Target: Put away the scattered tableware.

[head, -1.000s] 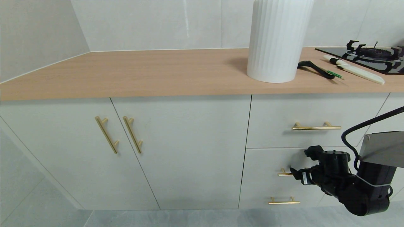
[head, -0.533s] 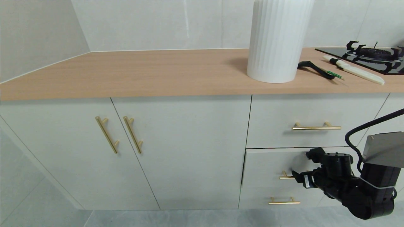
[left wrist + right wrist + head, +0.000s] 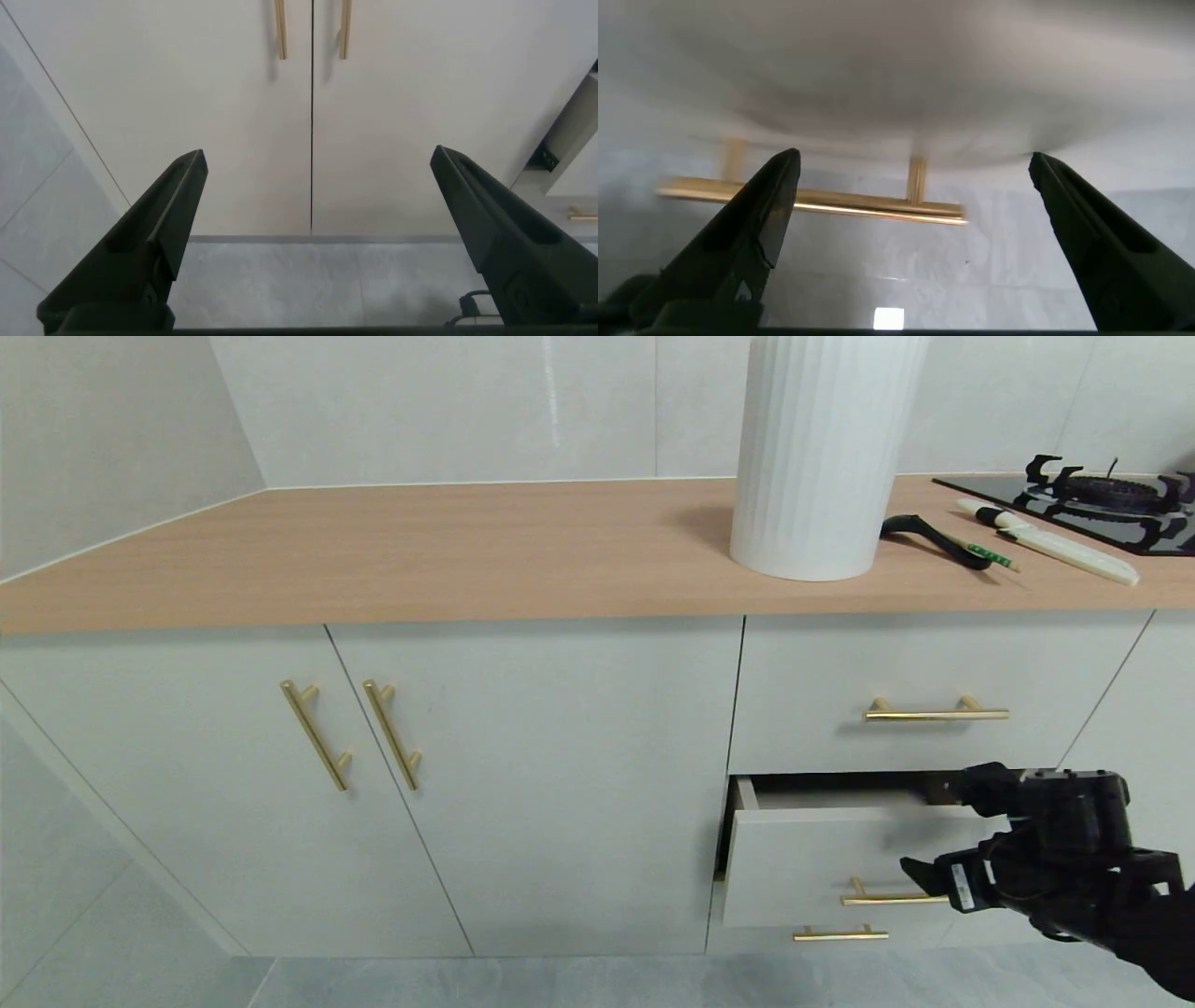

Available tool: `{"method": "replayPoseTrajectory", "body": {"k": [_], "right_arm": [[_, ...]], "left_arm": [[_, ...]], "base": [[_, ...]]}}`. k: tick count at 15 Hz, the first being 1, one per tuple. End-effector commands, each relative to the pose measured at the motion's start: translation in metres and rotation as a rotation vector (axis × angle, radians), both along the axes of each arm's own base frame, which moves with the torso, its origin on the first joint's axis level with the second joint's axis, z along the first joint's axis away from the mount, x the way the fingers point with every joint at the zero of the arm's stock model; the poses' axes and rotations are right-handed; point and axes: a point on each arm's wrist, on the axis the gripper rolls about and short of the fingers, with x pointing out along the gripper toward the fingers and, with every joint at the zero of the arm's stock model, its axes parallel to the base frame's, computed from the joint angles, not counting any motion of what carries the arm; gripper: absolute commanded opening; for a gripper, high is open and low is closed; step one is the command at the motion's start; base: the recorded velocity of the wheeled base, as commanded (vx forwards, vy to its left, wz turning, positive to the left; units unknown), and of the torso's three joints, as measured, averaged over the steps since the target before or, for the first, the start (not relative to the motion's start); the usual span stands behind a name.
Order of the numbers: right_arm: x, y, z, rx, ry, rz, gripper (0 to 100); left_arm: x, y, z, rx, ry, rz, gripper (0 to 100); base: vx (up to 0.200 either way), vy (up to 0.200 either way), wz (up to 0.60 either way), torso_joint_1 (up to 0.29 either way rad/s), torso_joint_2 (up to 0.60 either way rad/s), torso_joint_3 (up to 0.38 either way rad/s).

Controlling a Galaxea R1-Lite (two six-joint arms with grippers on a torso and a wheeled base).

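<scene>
On the wooden counter [image 3: 420, 551] lie a black-handled utensil [image 3: 924, 537], a thin green stick [image 3: 991, 558] and a white knife [image 3: 1060, 547], to the right of a tall white ribbed container [image 3: 817, 457]. Below them the middle drawer [image 3: 803, 863] stands partly pulled out, with a dark gap above its front. My right gripper [image 3: 945, 835] is at the drawer front, fingers spread left and right along its gold handle [image 3: 892, 898]. In the right wrist view the handle [image 3: 813, 201] runs between the open fingers [image 3: 757, 243]. My left gripper [image 3: 318, 243] hangs open facing the cabinet doors [image 3: 420, 121].
A black gas hob [image 3: 1102, 504] sits at the counter's far right. The top drawer [image 3: 934, 695] and bottom drawer handle [image 3: 840, 933] are shut. Two cabinet doors with gold handles [image 3: 355, 733] fill the left; grey floor [image 3: 140, 952] lies below.
The middle drawer has slid out from shut to partly open. My right gripper moved back and to the right along with the drawer front.
</scene>
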Motion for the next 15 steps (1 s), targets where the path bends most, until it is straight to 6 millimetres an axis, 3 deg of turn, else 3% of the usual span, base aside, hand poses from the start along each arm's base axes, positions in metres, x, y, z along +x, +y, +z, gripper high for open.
{"method": "replayPoseTrajectory", "body": {"k": [1,5,7,15], "right_arm": [[-0.036,0.001,0.093,0.039,-0.155,0.019,100],[-0.022,0.003,0.094,0.051,-0.137,0.009,100],[-0.004,0.013,0.095,0.083,-0.141,0.013,100],[0.028,0.029,0.051,0.100,-0.088,0.017,100]], "left_arm": [[0.000,0.000,0.000,0.000,0.000,0.000,100],[0.000,0.000,0.000,0.000,0.000,0.000,100],[0.000,0.000,0.000,0.000,0.000,0.000,100],[0.000,0.000,0.000,0.000,0.000,0.002,100]], "base": [[0.000,0.000,0.00,0.000,0.00,0.000],[0.000,0.000,0.00,0.000,0.00,0.000],[0.000,0.000,0.00,0.000,0.00,0.000],[0.000,0.000,0.00,0.000,0.00,0.000]]}}
